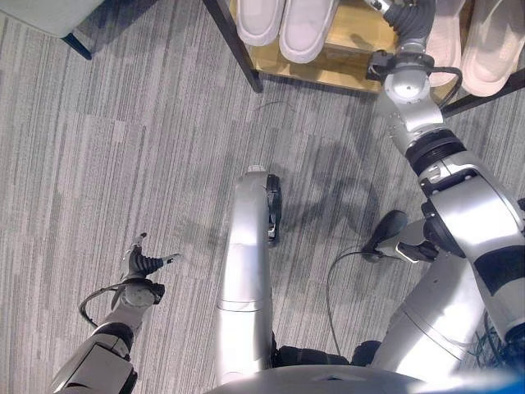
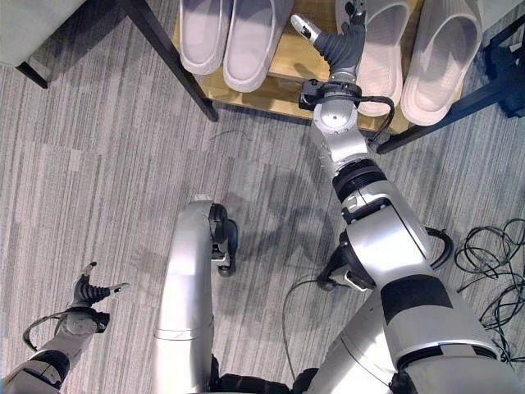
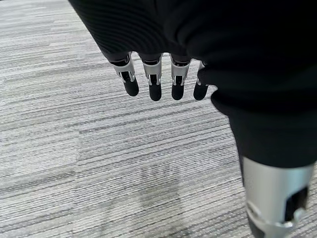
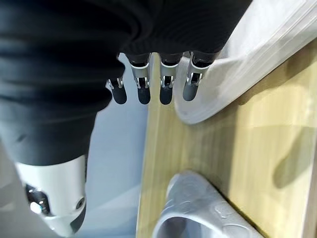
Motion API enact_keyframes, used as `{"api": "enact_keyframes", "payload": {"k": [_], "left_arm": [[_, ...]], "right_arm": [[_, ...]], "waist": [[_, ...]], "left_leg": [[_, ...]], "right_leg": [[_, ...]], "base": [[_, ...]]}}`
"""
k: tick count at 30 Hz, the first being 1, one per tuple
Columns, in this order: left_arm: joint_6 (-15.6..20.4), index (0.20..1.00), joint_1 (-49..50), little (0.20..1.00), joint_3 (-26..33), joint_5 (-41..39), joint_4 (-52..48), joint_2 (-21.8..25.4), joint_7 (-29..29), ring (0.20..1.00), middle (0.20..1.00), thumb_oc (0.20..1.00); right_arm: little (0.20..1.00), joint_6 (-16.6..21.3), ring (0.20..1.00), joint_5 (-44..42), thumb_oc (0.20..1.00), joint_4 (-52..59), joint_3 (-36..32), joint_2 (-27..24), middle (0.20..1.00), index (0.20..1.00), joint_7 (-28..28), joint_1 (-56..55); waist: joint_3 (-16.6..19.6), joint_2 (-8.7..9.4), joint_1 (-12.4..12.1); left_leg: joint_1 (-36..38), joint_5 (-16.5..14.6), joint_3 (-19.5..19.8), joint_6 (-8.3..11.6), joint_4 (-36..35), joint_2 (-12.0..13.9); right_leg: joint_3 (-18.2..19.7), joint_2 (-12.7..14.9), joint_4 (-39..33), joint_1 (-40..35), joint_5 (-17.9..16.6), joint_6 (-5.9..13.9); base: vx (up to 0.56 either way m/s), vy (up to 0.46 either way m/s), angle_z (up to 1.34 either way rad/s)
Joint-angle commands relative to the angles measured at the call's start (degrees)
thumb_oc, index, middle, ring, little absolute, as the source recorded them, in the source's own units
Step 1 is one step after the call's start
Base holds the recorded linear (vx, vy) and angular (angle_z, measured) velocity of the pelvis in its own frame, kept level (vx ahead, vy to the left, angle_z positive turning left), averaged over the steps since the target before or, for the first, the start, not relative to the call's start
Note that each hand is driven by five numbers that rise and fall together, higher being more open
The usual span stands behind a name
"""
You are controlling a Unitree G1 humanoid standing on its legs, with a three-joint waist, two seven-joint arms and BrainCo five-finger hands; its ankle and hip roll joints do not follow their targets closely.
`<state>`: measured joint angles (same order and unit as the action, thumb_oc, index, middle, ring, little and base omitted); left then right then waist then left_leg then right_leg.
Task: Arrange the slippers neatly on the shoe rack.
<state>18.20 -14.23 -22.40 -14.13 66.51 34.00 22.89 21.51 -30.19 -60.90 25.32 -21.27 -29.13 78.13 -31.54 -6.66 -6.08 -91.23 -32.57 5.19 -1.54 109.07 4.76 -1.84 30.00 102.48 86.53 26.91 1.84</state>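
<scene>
right hand point(image 2: 340, 41) hovers, fingers relaxed, over the shoe rack point(image 2: 289, 78) between 2 pairs of slippers point(image 2: 234, 37); left hand point(image 2: 89, 293) hangs relaxed above carpet point(image 2: 98, 180).

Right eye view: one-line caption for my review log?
Right hand open over the rack between two slipper pairs; left hand idle above carpet.

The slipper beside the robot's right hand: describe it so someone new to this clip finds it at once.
Start at the wooden shoe rack at the top of the eye views, which carries four pale slippers in two pairs. Take the right-hand pair; the slipper is its inner one, nearer the middle of the shelf. It alone has the right hand hovering beside its inner edge.
</scene>
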Motion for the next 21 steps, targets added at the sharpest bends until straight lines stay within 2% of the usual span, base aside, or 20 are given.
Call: {"api": "enact_keyframes", "payload": {"k": [1, 4, 8, 13, 15, 21], "left_arm": [[-0.18, 1.000, 2.80, 1.000, -1.22, -0.79, 3.88, 2.91, 0.53, 1.000, 1.000, 1.000], [-0.22, 1.000, 2.77, 1.000, -1.22, -0.67, 4.15, 2.55, 0.64, 1.000, 1.000, 1.000], [0.32, 1.000, 2.93, 1.000, -2.25, -1.15, 4.31, 3.04, 0.05, 1.000, 1.000, 1.000], [-0.30, 1.000, 3.25, 1.000, -2.35, -0.88, 5.54, 3.42, -0.19, 1.000, 1.000, 1.000], [-0.71, 1.000, 3.63, 1.000, -2.37, -0.77, 5.92, 3.09, -0.25, 1.000, 1.000, 1.000], [-0.59, 1.000, 4.38, 1.000, -2.09, -1.30, 5.83, 2.21, 0.20, 1.000, 1.000, 1.000]], "right_arm": [[1.000, 1.21, 1.000, -0.31, 1.000, 1.92, -1.65, -1.01, 1.000, 1.000, -0.70, -0.96], [1.000, 0.58, 1.000, 0.58, 1.000, 1.11, -1.75, -1.02, 1.000, 1.000, -1.03, -1.11], [1.000, -1.02, 1.000, 0.21, 1.000, -5.54, -0.69, -1.55, 1.000, 1.000, -0.50, 1.31], [1.000, -2.14, 1.000, 0.56, 1.000, -7.03, -0.14, -2.92, 1.000, 1.000, -0.42, 2.20], [1.000, -2.01, 1.000, 0.10, 1.000, -6.75, -0.73, -2.75, 1.000, 1.000, -1.08, 1.81], [1.000, -2.84, 1.000, 1.36, 1.000, -9.25, -2.79, -4.85, 1.000, 1.000, -4.31, 0.92]], "waist": [[1.74, 0.49, -0.84], [1.74, 0.41, -0.72], [1.74, -0.01, -0.84], [1.74, -0.42, -1.32], [1.74, -0.14, -1.22], [1.74, -0.84, -0.76]], "left_leg": [[1.28, -3.13, -0.77, 3.24, -6.06, 0.38], [1.28, -3.44, -1.12, 3.27, -5.56, 0.68], [1.28, -3.29, -1.21, 3.42, -5.99, 0.92], [1.28, -2.95, -1.37, 3.23, -7.14, 0.31], [1.28, -3.09, -1.61, 3.40, -6.93, 0.63], [1.28, -3.43, -2.23, 2.97, -6.44, 0.57]], "right_leg": [[7.12, -1.79, -5.08, 3.43, -3.70, 3.69], [7.24, -1.84, -4.46, 3.43, -3.42, 3.44], [6.99, -1.72, -4.67, 3.43, -3.19, 3.08], [7.56, -1.46, -5.28, 3.43, -3.94, 3.57], [7.67, -1.68, -5.14, 3.43, -3.83, 3.59], [8.25, -1.83, -4.71, 3.43, -4.03, 3.58]], "base": [[0.00, 0.000, 0.00], [0.01, 0.023, 0.00], [0.01, 0.026, -0.01], [0.03, 0.018, 0.00], [0.02, 0.006, 0.00], [0.00, 0.014, 0.01]]}}
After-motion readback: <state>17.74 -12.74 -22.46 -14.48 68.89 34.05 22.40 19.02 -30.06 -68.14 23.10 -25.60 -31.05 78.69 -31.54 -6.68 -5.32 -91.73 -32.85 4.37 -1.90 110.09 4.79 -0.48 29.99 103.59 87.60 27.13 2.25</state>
